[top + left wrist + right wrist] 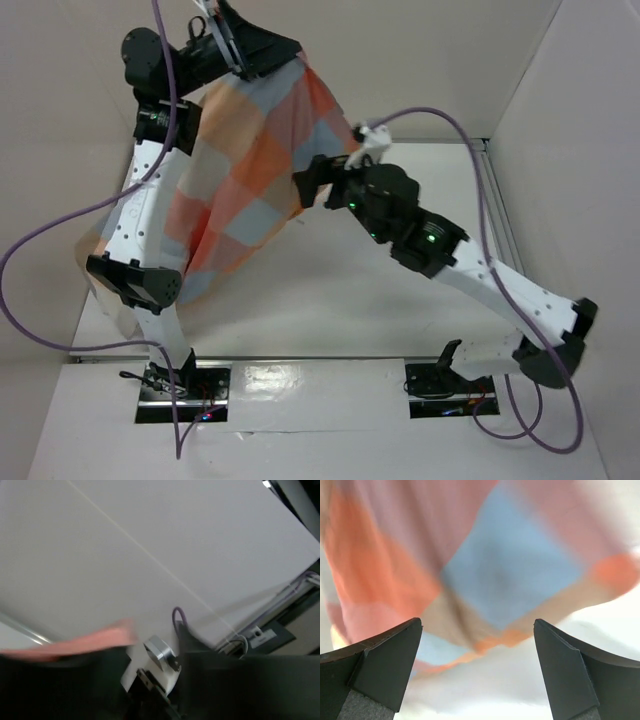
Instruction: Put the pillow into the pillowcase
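The checked orange, blue-grey and tan pillowcase (250, 170) hangs lifted above the table from my left gripper (232, 45), which is opening at its top edge at the back. Only a blurred orange strip of the fabric (75, 642) shows in the left wrist view. My right gripper (308, 188) is open at the case's right lower edge. In the right wrist view the fabric (485, 565) fills the view just beyond the wide-apart fingers (385, 665) of that gripper (477, 680). No plain white pillow shows clearly; whether it is inside the case cannot be told.
White enclosure walls (560, 90) stand at the back and both sides. Purple cables (60, 240) loop off both arms. The left arm's white link (135, 215) runs beside the case's left edge. White table (330, 300) lies in front.
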You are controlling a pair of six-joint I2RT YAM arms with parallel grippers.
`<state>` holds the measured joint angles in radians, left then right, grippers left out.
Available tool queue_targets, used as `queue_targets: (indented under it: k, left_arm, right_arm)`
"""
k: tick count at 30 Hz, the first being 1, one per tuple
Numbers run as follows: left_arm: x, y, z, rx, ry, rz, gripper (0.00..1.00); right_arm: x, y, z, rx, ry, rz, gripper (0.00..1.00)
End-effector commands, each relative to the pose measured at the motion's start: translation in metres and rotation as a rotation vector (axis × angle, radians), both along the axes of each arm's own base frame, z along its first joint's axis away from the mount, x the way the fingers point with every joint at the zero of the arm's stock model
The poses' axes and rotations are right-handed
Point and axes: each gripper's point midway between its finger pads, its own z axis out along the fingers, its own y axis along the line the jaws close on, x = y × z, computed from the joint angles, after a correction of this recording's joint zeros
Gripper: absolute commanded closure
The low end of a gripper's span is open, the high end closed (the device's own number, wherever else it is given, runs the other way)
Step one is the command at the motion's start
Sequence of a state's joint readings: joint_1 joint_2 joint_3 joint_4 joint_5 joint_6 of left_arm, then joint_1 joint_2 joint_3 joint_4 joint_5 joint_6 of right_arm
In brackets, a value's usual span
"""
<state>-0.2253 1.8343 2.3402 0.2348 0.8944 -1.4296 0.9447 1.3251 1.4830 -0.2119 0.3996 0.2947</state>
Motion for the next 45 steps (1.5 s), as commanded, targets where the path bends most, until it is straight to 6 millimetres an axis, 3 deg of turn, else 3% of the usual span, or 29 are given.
queue_targets:
  k: [1,2,3,4,8,10,14,15,16,17,18,19,22,25,27,28,29,30,31,32,34,35,36,37,39,40,42,43,45]
  left_arm:
    - [-0.019,-0.043,-0.017,0.045,-0.036,-0.110,0.30]
    - [-0.015,-0.051,-0.032,0.077,0.001,-0.135,0.11]
    - [-0.009,-0.059,-0.049,0.106,0.028,-0.167,0.00]
    - [-0.008,-0.063,-0.065,0.134,0.068,-0.212,0.00]
    - [-0.001,-0.051,-0.077,0.153,0.092,-0.263,0.00]
    - [0.009,-0.042,-0.085,0.146,0.138,-0.256,0.00]
    - [0.024,-0.021,-0.097,0.130,0.160,-0.212,0.21]
    - [0.028,-0.016,-0.098,0.130,0.173,-0.200,0.34]
    - [0.035,-0.009,-0.102,0.136,0.183,-0.174,0.39]
    - [0.039,-0.005,-0.099,0.138,0.178,-0.162,0.39]
    - [0.047,-0.007,-0.106,0.141,0.201,-0.163,0.34]
    - [0.046,-0.007,-0.104,0.136,0.197,-0.166,0.25]
    - [0.046,-0.020,-0.118,0.134,0.209,-0.212,0.11]
    - [0.037,-0.029,-0.128,0.162,0.197,-0.262,0.16]
    - [0.036,-0.025,-0.141,0.201,0.216,-0.254,0.26]
    - [0.033,-0.024,-0.148,0.225,0.239,-0.244,0.28]
    - [0.038,-0.018,-0.161,0.278,0.165,-0.177,0.30]
    - [0.030,-0.009,-0.157,0.312,0.151,-0.113,0.37]
    - [0.024,-0.004,-0.187,0.383,0.316,-0.079,0.39]
    - [0.035,0.003,-0.205,0.473,0.260,0.070,0.39]
    - [0.008,0.002,-0.226,0.605,0.265,0.160,0.45]
    - [0.004,0.012,-0.254,0.731,0.293,0.251,0.45]
    - [-0.007,0.011,-0.266,0.782,0.300,0.260,0.45]
    - [-0.028,0.000,-0.299,0.850,0.341,0.209,0.45]
    - [-0.055,0.002,-0.312,0.897,0.336,0.229,0.47]
    - [-0.074,-0.005,-0.344,0.946,0.383,0.187,0.45]
    - [-0.086,0.003,-0.357,0.970,0.427,0.263,0.37]
    - [-0.092,0.011,-0.382,1.010,0.479,0.292,0.37]
    - [-0.089,0.031,-0.400,1.035,0.547,0.436,0.35]
  right_arm:
    - [0.008,-0.100,0.022,0.219,-0.028,-0.352,0.00]
    - [0.008,-0.114,0.021,0.259,-0.014,-0.391,0.00]
    - [0.008,-0.128,0.020,0.258,-0.016,-0.426,0.00]
    - [0.008,-0.145,0.020,0.258,-0.020,-0.462,0.00]
    - [0.023,-0.167,0.009,0.154,0.028,-0.532,0.00]
    - [0.032,-0.164,0.002,0.107,0.056,-0.507,0.00]
    - [0.057,-0.160,-0.022,0.021,0.130,-0.488,0.00]
    - [0.063,-0.165,-0.029,0.007,0.150,-0.497,0.00]
    - [0.066,-0.161,-0.030,0.000,0.156,-0.462,0.00]
    - [0.071,-0.159,-0.037,-0.010,0.172,-0.453,0.00]
    - [0.073,-0.159,-0.044,-0.022,0.192,-0.442,0.00]
    - [0.078,-0.161,-0.048,-0.022,0.205,-0.434,0.00]
    - [0.084,-0.163,-0.080,-0.028,0.298,-0.418,0.00]
    - [0.085,-0.175,-0.114,-0.032,0.390,-0.392,0.00]
    - [0.077,-0.176,-0.121,-0.016,0.434,-0.334,0.00]
    - [0.073,-0.191,-0.140,-0.032,0.497,-0.358,0.00]
    - [0.065,-0.193,-0.145,-0.026,0.527,-0.335,0.00]
    - [0.056,-0.200,-0.145,-0.015,0.538,-0.330,0.00]
    - [0.044,-0.205,-0.167,-0.014,0.602,-0.327,0.00]
    - [0.037,-0.212,-0.175,0.005,0.624,-0.323,0.00]
    - [0.010,-0.199,-0.179,0.060,0.652,-0.223,0.00]
    - [-0.004,-0.198,-0.204,0.078,0.722,-0.213,0.00]
    - [-0.016,-0.191,-0.210,0.101,0.752,-0.166,0.00]
    - [-0.025,-0.189,-0.211,0.117,0.750,-0.153,0.00]
    - [-0.047,-0.185,-0.236,0.114,0.826,-0.141,0.00]
    - [-0.055,-0.182,-0.233,0.126,0.814,-0.112,0.00]
    - [-0.071,-0.172,-0.242,0.142,0.843,-0.036,0.00]
    - [-0.075,-0.168,-0.242,0.153,0.840,-0.003,0.00]
    - [-0.082,-0.159,-0.249,0.154,0.850,0.063,0.00]
